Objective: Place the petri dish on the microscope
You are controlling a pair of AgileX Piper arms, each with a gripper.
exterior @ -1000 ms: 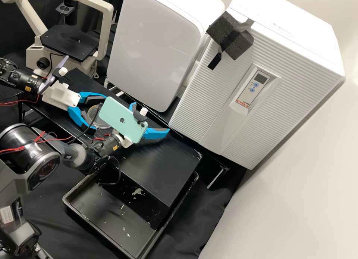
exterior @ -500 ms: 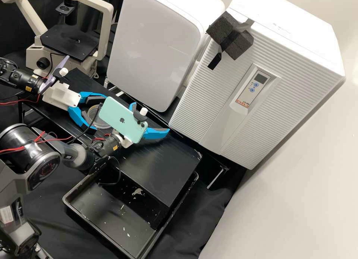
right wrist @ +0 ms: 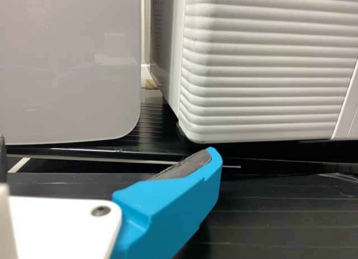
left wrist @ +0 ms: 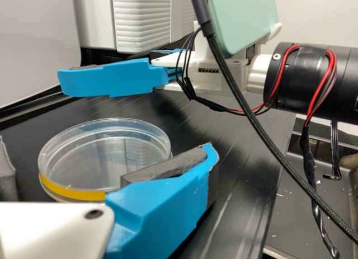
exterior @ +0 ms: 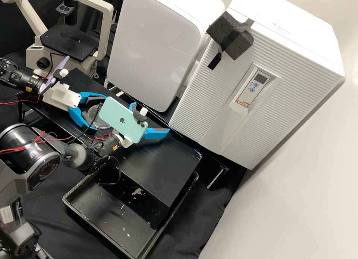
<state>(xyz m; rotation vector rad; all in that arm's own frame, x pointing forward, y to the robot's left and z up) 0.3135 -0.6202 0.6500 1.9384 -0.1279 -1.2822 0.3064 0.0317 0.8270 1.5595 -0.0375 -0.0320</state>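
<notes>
Standing apart, the jaws of the left gripper [exterior: 99, 112] go around the petri dish [left wrist: 103, 152] on the black bench [exterior: 160, 165]; if they touch it, I cannot tell; the right gripper [exterior: 150, 118], its jaws also apart, is near on the right, and its green phone [exterior: 121, 119] hides part of the dish; the microscope [exterior: 69, 42] stands far left; a smooth white cabinet [exterior: 153, 50] and a ribbed one [exterior: 209, 106] stand far right.
</notes>
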